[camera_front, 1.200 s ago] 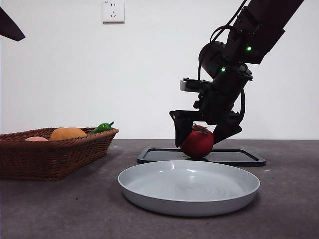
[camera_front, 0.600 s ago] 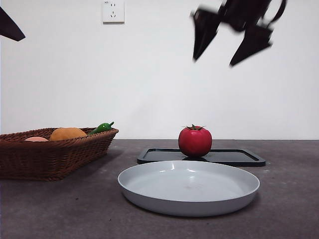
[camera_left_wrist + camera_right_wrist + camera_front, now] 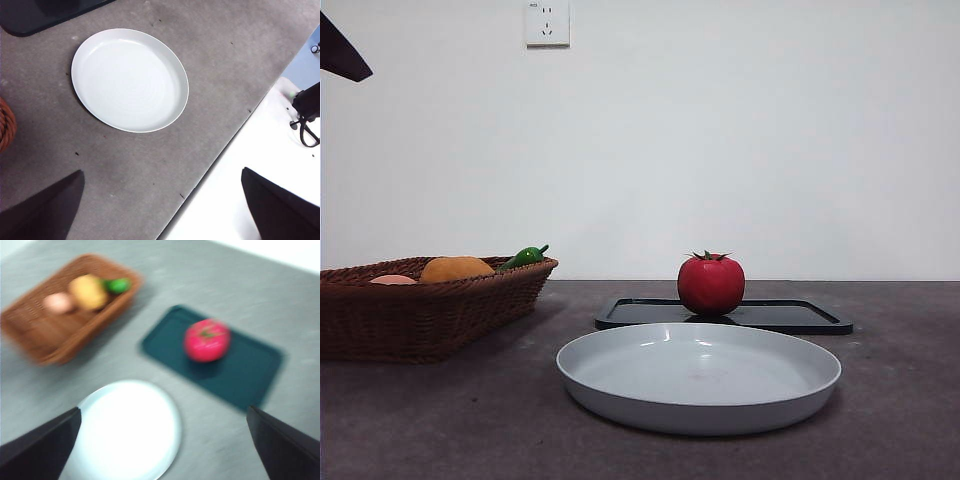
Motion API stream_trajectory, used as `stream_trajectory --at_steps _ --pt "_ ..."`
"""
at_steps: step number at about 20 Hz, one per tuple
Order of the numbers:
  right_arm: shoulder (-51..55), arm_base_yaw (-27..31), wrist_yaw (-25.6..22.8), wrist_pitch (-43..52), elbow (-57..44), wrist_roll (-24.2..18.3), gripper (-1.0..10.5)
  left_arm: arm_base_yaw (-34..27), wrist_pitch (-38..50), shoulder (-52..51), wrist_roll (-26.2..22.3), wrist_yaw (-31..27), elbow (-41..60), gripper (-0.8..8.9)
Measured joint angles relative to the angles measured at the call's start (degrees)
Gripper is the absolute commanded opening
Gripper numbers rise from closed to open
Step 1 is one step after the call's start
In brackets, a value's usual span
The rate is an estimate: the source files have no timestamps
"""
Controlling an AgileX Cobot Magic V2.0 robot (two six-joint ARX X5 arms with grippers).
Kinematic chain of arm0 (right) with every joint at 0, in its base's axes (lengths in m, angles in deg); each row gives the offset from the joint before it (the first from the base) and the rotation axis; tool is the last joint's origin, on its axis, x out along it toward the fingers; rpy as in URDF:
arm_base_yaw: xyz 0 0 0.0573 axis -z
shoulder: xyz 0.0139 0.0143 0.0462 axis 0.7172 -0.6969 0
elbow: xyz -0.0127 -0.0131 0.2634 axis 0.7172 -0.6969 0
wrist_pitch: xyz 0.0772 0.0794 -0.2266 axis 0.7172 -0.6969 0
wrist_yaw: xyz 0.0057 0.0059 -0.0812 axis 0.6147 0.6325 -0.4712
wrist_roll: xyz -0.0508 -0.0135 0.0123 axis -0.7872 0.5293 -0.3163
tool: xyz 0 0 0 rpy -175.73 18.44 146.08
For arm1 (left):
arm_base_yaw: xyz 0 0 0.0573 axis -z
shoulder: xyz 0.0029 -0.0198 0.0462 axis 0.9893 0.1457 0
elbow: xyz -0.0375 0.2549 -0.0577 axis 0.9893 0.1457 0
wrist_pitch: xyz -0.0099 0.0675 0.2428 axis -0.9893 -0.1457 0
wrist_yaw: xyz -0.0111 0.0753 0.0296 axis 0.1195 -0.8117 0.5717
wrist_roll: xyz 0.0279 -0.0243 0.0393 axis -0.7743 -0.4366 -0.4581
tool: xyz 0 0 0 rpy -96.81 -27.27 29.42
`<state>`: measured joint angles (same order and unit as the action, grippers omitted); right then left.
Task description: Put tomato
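Observation:
The red tomato (image 3: pixel 711 284) with a green calyx stands upright on the black tray (image 3: pixel 790 316) behind the grey plate (image 3: pixel 700 377). In the blurred right wrist view the tomato (image 3: pixel 207 340) sits on the dark tray (image 3: pixel 245 375), far below my right gripper (image 3: pixel 165 450), which is open, empty and high above the table. My left gripper (image 3: pixel 165 205) is open and empty, held high over the table near the white plate (image 3: pixel 129 79); in the front view it shows only as a black tip (image 3: pixel 340 52) at the top left corner.
A wicker basket (image 3: pixel 420 310) at the left holds an orange fruit (image 3: pixel 456 268), a pale pink fruit (image 3: pixel 393 279) and a green pepper (image 3: pixel 526 256). The table's edge (image 3: pixel 220 150) runs past the plate in the left wrist view.
The right gripper let go of the tomato on the black tray, rose with open jaws and left the front view. The tomato stays on the tray.

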<state>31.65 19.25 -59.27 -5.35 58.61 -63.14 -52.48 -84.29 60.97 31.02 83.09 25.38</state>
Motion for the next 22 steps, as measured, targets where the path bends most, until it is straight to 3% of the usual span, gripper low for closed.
stream_trajectory --at_steps 8,11,17,18,20,21,22 --pt "17.4 -6.3 0.9 -0.3 -19.7 4.2 5.2 0.0 0.0 0.0 0.0 0.0 0.0 4.95" --pt "20.3 -6.8 0.9 -0.3 -22.0 4.9 5.2 0.0 0.0 0.0 0.0 0.0 0.0 4.95" --pt "21.6 -6.8 1.1 0.1 -22.0 5.0 4.0 0.0 0.0 0.0 0.0 0.0 0.0 4.8" --pt "21.4 -6.8 1.3 0.1 -22.0 5.0 3.1 0.0 0.0 0.0 0.0 0.0 0.0 3.95" --pt "21.4 -6.8 2.1 0.1 -22.0 5.1 0.5 0.0 0.0 0.0 0.0 0.0 0.0 1.29" --pt "21.4 -6.8 2.2 0.1 -22.0 5.1 0.1 0.0 0.0 0.0 0.0 0.0 0.0 -0.03" --pt "21.4 -6.8 2.2 0.1 -22.0 5.1 0.1 0.0 0.0 0.0 0.0 0.0 0.0 0.16"
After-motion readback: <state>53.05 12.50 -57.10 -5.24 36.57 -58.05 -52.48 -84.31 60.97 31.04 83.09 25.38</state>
